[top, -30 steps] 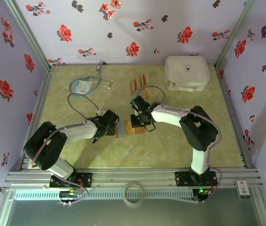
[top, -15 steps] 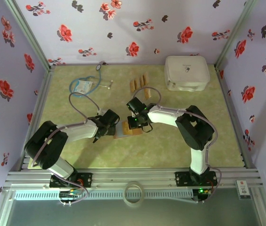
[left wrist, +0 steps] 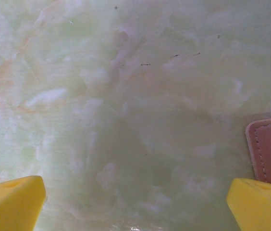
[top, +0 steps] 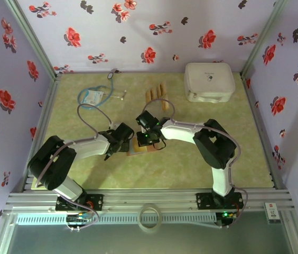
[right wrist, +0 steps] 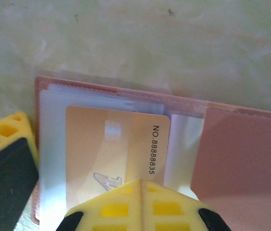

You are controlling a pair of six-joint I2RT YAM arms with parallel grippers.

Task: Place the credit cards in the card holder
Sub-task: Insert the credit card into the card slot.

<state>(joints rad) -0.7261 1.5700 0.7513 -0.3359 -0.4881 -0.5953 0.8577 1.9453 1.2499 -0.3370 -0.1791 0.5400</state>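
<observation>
- From above, a tan-brown slotted wooden rack is standing near the back wall. The small reddish-brown leather card holder [top: 136,151] is lying open between the arms.
- At the left wrist, the left gripper [left wrist: 135,202] is hanging wide open, gripping nothing, just beside the holder's corner.
- At the right wrist, the right gripper [right wrist: 142,207], pinched shut, is seemingly nudging one card [right wrist: 111,149] into a clear pocket.

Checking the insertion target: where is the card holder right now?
Top view: the card holder lies open mid-table, just right of the left gripper, under the right gripper holding a credit card.
</observation>
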